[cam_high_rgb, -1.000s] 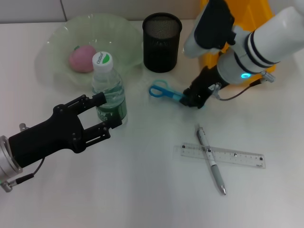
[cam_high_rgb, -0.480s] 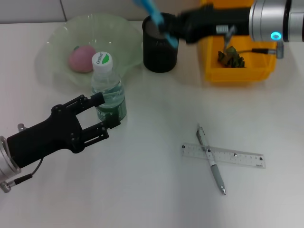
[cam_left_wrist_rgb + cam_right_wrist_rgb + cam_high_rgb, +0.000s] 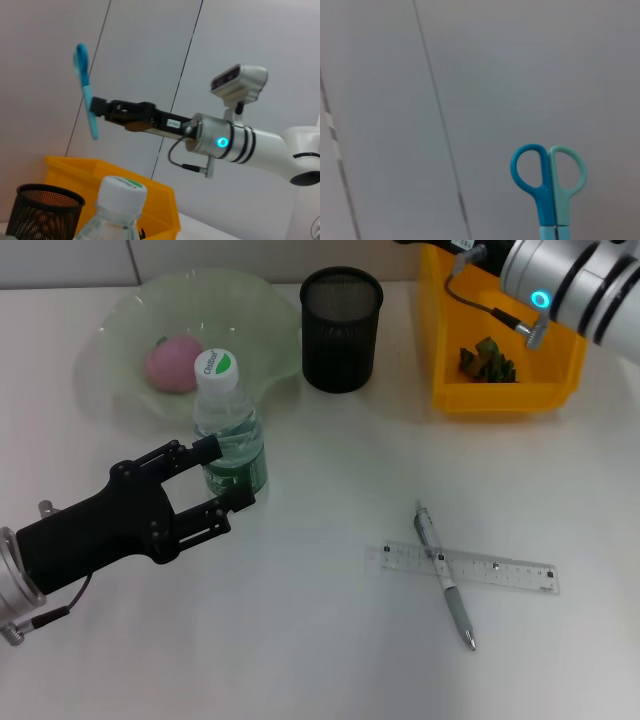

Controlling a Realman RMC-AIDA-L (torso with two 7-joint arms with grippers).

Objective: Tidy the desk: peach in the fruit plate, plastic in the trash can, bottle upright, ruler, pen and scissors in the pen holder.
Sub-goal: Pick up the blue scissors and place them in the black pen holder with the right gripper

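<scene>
Now the right hand (image 3: 100,107) pinches the stiff, light scissors (image 3: 85,90) by the blades, high above the holder (image 3: 47,210).

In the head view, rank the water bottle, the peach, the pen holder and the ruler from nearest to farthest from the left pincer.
From the left pincer:
1. Water bottle, standing right at the fingertips.
2. Peach, behind the bottle in the green fruit plate.
3. Pen holder, at the back middle.
4. Ruler, to the right under the pen.
</scene>
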